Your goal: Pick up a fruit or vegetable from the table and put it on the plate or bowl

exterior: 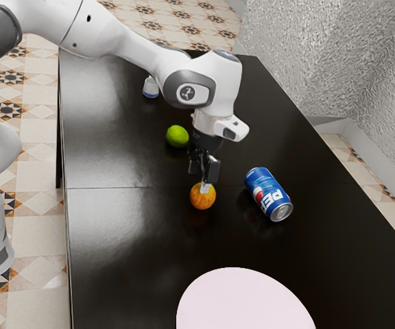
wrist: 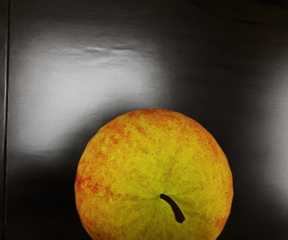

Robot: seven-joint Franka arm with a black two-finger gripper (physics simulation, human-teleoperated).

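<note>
bearing apple [exterior: 203, 197], glossy black table [exterior: 115, 233] — tile floor [exterior: 33, 205], grey wall [exterior: 321, 41]

I see a glossy black table [exterior: 115, 226] with a seam across its top. On it sit a green lime [exterior: 177, 135], an orange-red fruit [exterior: 202, 197] stem up, and near it a blue soda can [exterior: 269, 194] on its side. A pale pink plate [exterior: 245, 301] lies at the near edge, and a small white-and-blue object [exterior: 150, 88] sits toward the far end.

Even, bright light leaves broad pale glare on the black table [wrist: 84, 75].
</note>
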